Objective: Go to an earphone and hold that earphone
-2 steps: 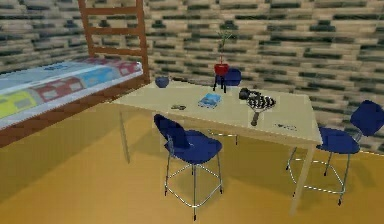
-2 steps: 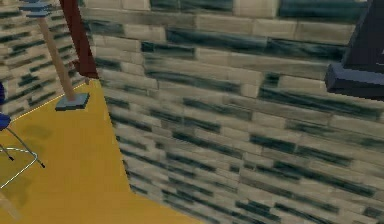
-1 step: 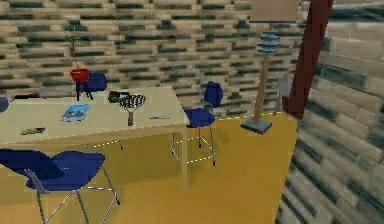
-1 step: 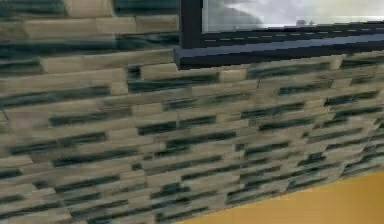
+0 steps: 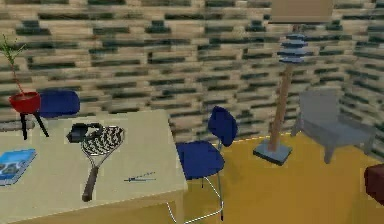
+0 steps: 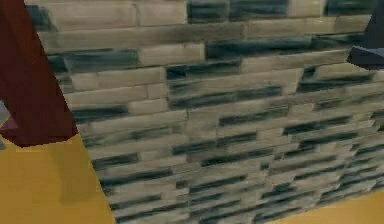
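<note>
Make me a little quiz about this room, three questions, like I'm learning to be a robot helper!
1. True or false: the dark-handled racket with the grey net head lies on the pale beige table.
2. What colour is the padded metal-legged chair at the table's right end? A red, B blue, C green.
3. Fill in: the tall wooden floor lamp with the tan shade stands beside a grey ____.
Key: 1 true; 2 B; 3 armchair.

Cropped and unresolved items
Lamp shade (image 5: 300,8) cut by top edge; dark red object (image 5: 375,185) cut by right edge; small dark item (image 5: 82,131) on table (image 5: 150,140) too small to identify.
</note>
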{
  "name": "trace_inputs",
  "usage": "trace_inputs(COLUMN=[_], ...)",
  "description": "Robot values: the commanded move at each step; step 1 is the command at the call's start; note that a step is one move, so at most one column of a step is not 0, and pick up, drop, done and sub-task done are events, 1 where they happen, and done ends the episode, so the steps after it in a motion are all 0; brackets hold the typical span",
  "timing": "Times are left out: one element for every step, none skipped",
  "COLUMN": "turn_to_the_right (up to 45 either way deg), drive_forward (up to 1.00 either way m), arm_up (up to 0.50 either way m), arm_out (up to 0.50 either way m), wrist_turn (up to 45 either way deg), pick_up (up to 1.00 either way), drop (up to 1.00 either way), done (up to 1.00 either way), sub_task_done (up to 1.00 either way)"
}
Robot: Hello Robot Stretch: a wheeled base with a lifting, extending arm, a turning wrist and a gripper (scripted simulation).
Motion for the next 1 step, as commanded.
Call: trace_inputs(turn_to_the_right=[-45.0], drive_forward=[0.00], arm_up=[0.00], arm_out=[0.00], wrist_turn=[0.0], pick_up=[0.00], drop=[0.00], done=[0.00], sub_task_done=[0.00])
